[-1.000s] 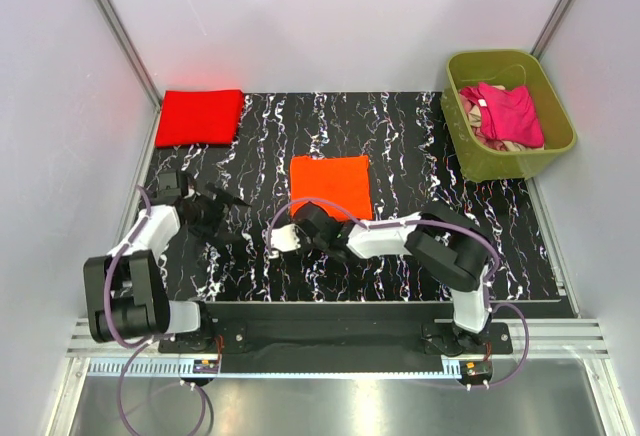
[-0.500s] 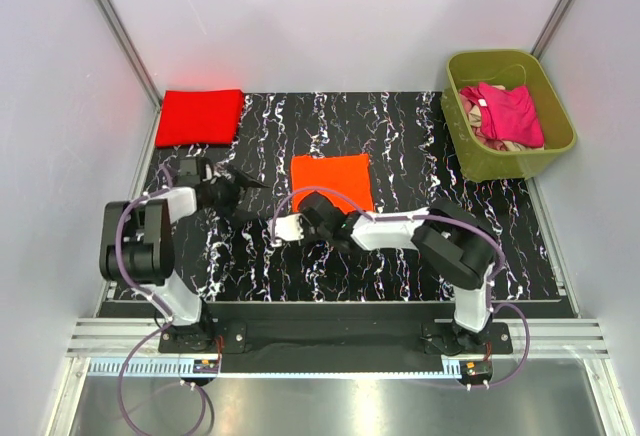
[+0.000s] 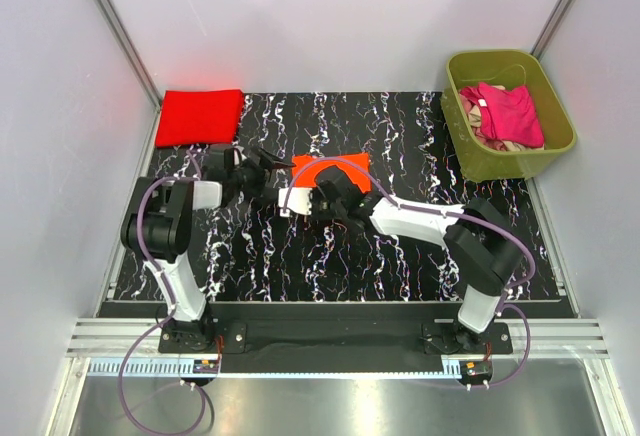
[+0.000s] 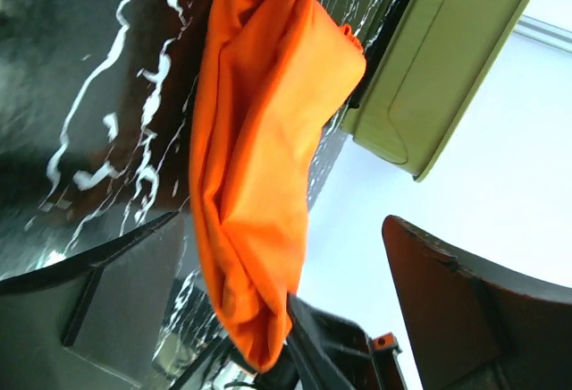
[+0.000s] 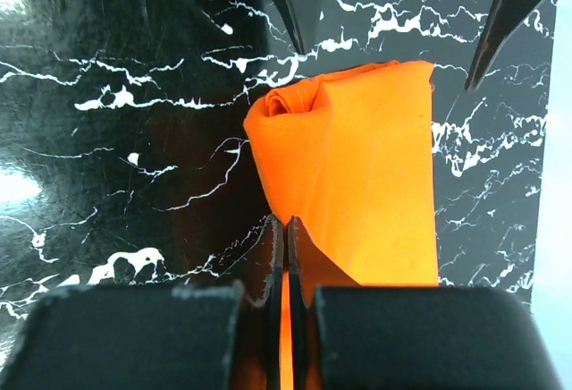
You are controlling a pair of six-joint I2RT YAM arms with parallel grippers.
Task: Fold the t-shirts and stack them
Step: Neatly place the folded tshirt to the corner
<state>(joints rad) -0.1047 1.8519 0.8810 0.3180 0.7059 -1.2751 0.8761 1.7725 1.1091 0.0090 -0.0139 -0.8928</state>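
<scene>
The bright orange t-shirt (image 3: pixel 316 168) lies folded at the middle of the black marbled table (image 3: pixel 420 146). My right gripper (image 3: pixel 321 188) is shut on its near edge, and in the right wrist view a sliver of the orange t-shirt (image 5: pixel 357 166) is pinched between the closed jaws (image 5: pixel 286 227). My left gripper (image 3: pixel 272 166) stands open at the shirt's left end. In the left wrist view its fingers (image 4: pixel 116 292) flank the bunched orange t-shirt (image 4: pixel 259 139) without touching it. A red t-shirt (image 3: pixel 200 116) lies folded at the far left corner.
An olive-green tub (image 3: pixel 462 141) at the far right holds crumpled magenta (image 3: pixel 510 111) and beige (image 3: pixel 490 141) t-shirts. The tub (image 4: pixel 438 59) also shows beyond the orange cloth in the left wrist view. Grey walls enclose the table on three sides.
The right gripper went from partly open to shut on the orange shirt's edge and pushed further over it. The left arm swung right and away, bringing its open gripper to the shirt's left end.
</scene>
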